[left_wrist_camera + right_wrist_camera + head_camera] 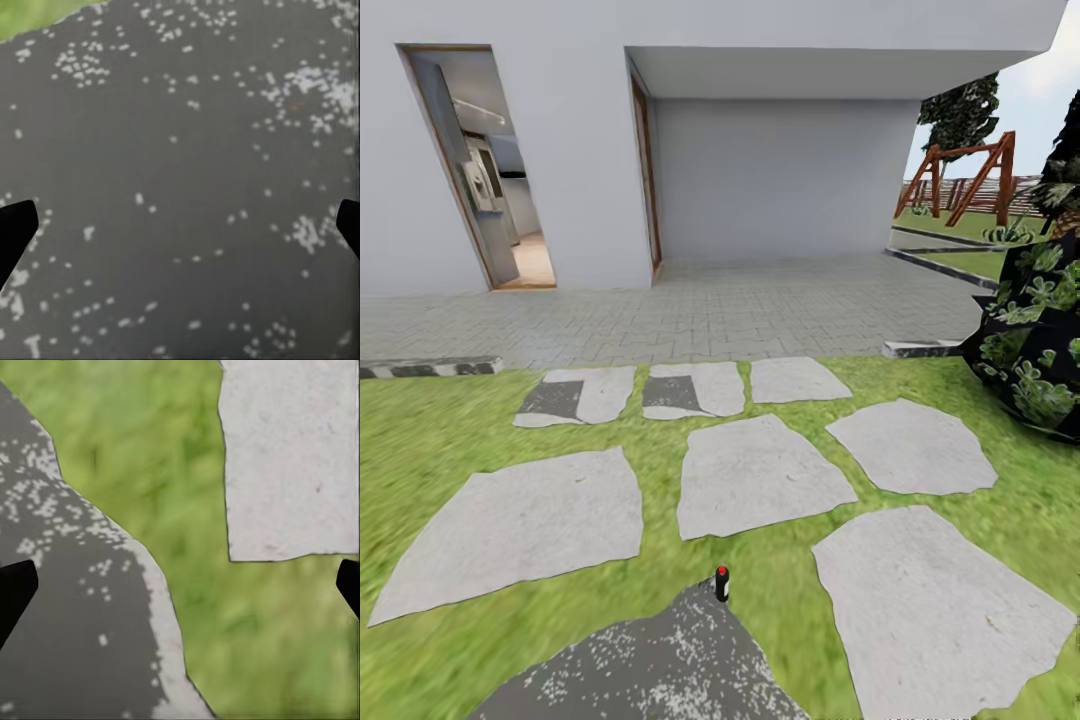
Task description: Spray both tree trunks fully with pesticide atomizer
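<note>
Facing: white house across a lawn set with pale stepping stones.
Atomizer: small dark bottle with a red cap, upright on the far tip of a dark grey stone, low and near the middle of the head view.
Dark stone: nearest slab, darker than the others and speckled with tiny white specks; two smaller slabs farther off also carry dark patches.
Paving: grey brick terrace between lawn and house, edged by a striped curb.
Doorway: open at the left of the house, an indoor room visible through it.
Right side: dark broad-leaved bush at the lawn's edge; beyond it a brown wooden swing frame, a slatted fence and a dark-leaved tree.
Left tool: two black fingertips sit at opposite edges of the left wrist view, spread wide, nothing between them; the speckled dark stone lies below, with a corner of grass.
Right tool: fingertips likewise at opposite edges of the right wrist view, spread wide with nothing held; below are the dark stone's pale rim, a strip of grass and a pale slab.
Tall trunks: cannot tell where they stand.
</note>
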